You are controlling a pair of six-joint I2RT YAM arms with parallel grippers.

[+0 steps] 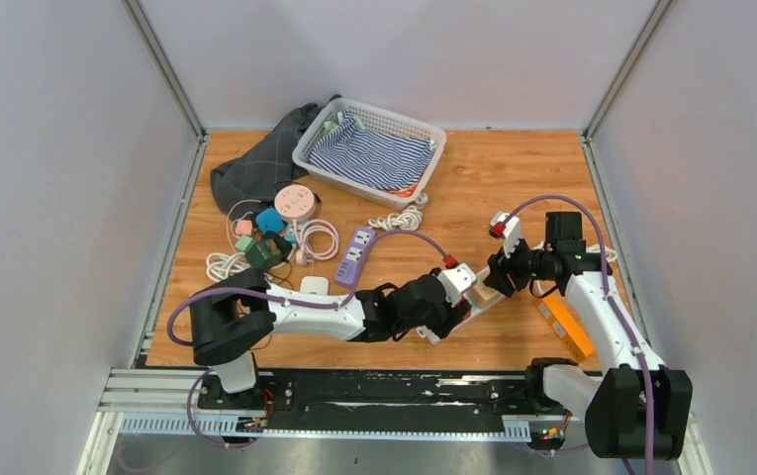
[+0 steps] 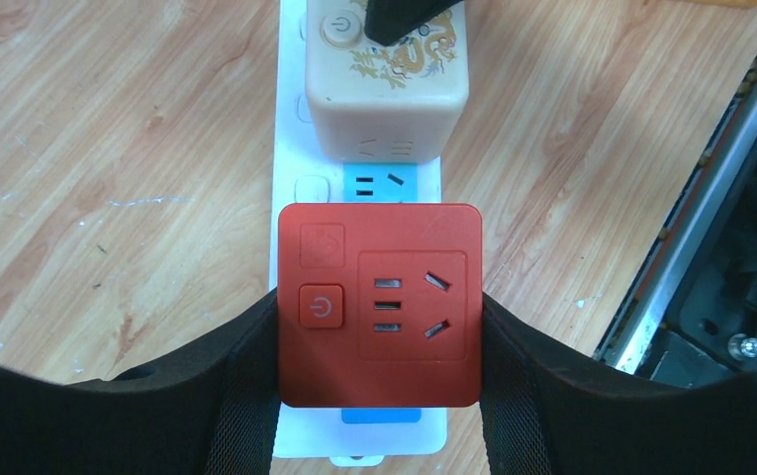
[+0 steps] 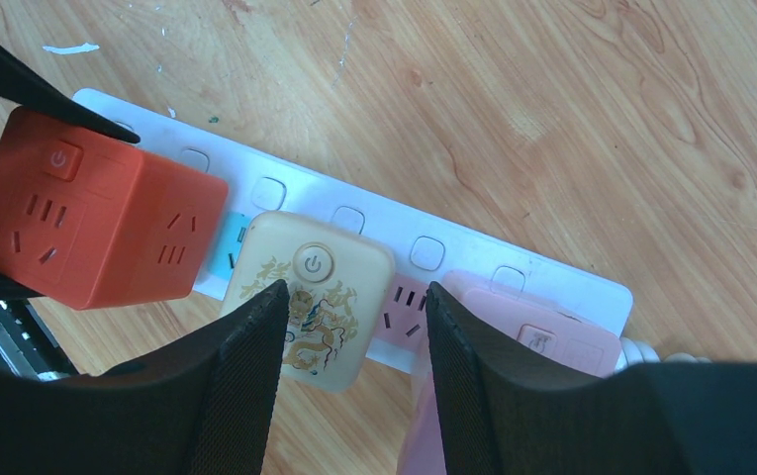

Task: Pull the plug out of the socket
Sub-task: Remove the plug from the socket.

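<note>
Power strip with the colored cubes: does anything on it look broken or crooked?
Nothing looks broken. The red cube, the beige cube and the pink cube sit in a row on the white power strip. Only small white scuff marks show on the wooden table beside it.

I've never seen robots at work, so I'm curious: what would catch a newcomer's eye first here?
The bright red cube on a white power strip at the front, with the left gripper clamped on its sides. Beside it on the strip sits a cream cube with a gold dragon, framed by the right gripper. Farther back stands a white basket of striped cloth.
</note>
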